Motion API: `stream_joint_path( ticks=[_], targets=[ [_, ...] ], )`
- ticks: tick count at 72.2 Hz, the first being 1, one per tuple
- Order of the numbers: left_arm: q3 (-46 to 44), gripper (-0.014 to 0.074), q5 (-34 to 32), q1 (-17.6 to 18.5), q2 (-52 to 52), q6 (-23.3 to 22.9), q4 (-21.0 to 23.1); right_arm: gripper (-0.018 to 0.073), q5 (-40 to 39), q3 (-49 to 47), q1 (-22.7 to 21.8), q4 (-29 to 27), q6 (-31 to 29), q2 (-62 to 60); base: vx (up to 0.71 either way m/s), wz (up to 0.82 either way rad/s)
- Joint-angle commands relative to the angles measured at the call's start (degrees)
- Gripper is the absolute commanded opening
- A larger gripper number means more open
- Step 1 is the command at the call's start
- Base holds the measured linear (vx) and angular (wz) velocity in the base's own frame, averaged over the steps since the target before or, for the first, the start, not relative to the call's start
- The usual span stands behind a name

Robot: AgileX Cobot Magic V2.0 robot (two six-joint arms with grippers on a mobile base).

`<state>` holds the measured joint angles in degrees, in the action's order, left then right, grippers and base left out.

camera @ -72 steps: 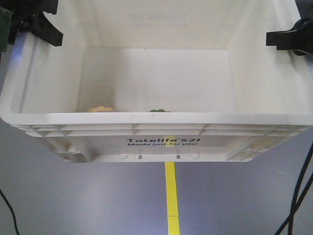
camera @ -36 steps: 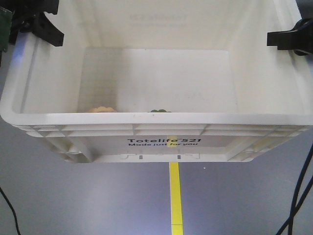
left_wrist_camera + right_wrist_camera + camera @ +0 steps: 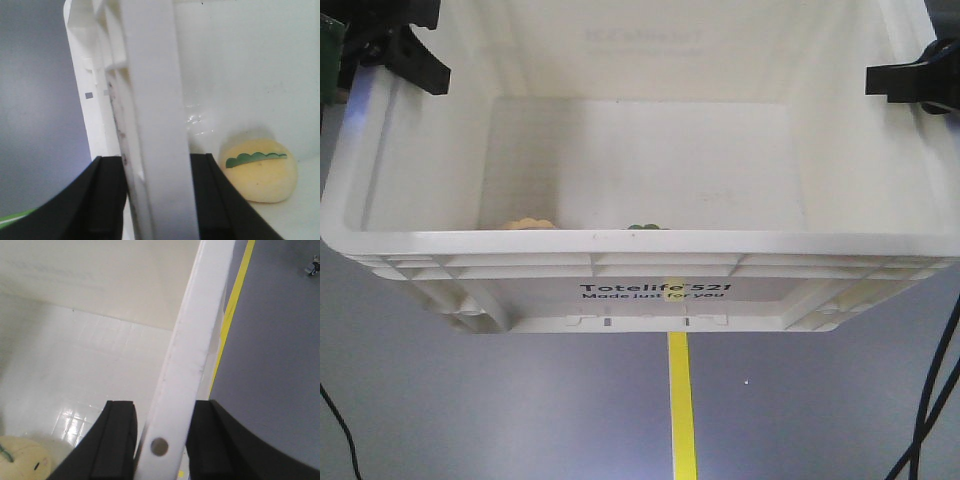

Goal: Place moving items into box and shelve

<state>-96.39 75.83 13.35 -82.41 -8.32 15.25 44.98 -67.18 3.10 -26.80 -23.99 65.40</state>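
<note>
White box [image 3: 650,262], side walls clamped by left hand [image 3: 156,196] and right hand [image 3: 161,440], yellow bun [image 3: 261,172] inside, grey floor [image 3: 470,410], yellow line [image 3: 680,410].

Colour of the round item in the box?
Round item: pale yellow, green scalloped stripe; left wrist view.

Only thing different: the yellow floor line [image 3: 680,410] under the white box [image 3: 640,250] now sits a bit further right of the label [image 3: 655,290], and its seam drops out of view.
</note>
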Motion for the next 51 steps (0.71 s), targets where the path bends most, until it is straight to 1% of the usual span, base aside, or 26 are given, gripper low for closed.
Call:
stream_joint_path(
  ticks=[1,24,51],
  targets=[
    [-2.76,0.0000,-5.12,0.51,2.86,0.82,6.00,-0.0008,-4.92,-2.52,0.30,-4.87,-2.36,-1.69,0.34,-0.08],
    [-2.76,0.0000,-5.12,0.51,2.86,0.82,6.00,-0.0008,-4.92,-2.52,0.30,-4.87,-2.36,-1.69,0.40,-0.04],
    [-2.76,0.0000,-5.07,0.51,2.86,0.82,6.00,-0.0008,-4.92,-2.52,0.30,-4.87,-2.36,-1.69,0.46,0.08]
  ],
)
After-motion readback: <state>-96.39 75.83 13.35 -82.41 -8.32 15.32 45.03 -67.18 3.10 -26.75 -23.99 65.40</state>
